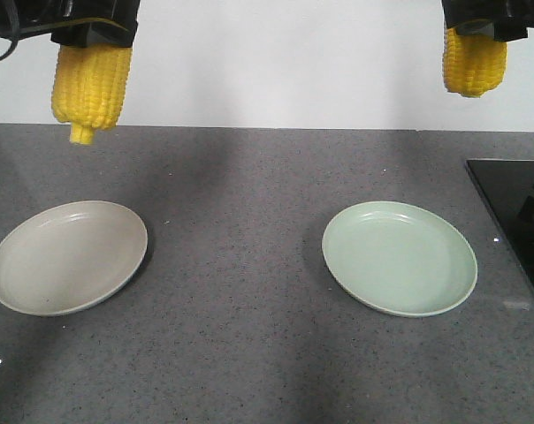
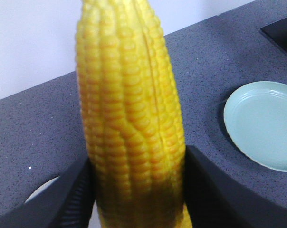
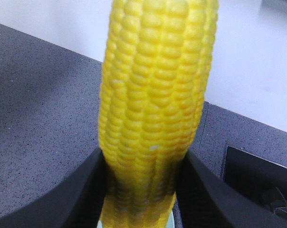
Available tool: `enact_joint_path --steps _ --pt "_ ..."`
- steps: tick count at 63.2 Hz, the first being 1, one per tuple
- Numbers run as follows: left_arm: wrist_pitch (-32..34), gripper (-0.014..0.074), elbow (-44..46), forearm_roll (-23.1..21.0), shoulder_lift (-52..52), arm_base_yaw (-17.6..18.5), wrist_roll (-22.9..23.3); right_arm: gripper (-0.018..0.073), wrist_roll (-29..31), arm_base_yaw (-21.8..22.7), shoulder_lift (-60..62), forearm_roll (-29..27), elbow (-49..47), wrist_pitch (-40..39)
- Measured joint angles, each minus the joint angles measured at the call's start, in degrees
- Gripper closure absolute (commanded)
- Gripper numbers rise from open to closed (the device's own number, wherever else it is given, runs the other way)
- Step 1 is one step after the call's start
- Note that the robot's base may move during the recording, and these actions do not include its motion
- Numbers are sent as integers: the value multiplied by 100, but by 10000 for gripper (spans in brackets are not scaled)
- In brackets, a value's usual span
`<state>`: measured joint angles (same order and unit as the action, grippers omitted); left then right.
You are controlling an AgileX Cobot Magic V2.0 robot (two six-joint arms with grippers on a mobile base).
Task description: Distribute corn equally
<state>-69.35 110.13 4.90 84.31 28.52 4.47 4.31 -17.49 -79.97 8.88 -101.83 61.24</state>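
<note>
High at the top left, my left gripper [image 1: 95, 34] is shut on a yellow corn cob [image 1: 91, 87] that hangs stem down, above and behind the beige plate [image 1: 37, 287]. The same cob [image 2: 129, 109] fills the left wrist view between the black fingers [image 2: 207, 190]. At the top right, my right gripper [image 1: 479, 25] is shut on a second corn cob [image 1: 473, 64], held above and behind the green plate [image 1: 373, 274]. In the right wrist view this cob [image 3: 155, 95] stands upright between the fingers [image 3: 81, 194]. Both plates hold nothing.
The grey speckled counter [image 1: 240, 353] runs to a white wall [image 1: 285, 62] at the back. A black glossy cooktop [image 1: 514, 208] lies at the right edge, close to the green plate [image 2: 264, 123].
</note>
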Motion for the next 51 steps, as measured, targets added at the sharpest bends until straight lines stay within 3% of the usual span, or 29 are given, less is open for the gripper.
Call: enact_joint_path --steps 38,51 --pt "-143 602 0 -58 0 0 0 565 0 0 0 0 0 0" --pt "-387 602 0 565 0 0 67 565 5 0 -14 -160 0 6"
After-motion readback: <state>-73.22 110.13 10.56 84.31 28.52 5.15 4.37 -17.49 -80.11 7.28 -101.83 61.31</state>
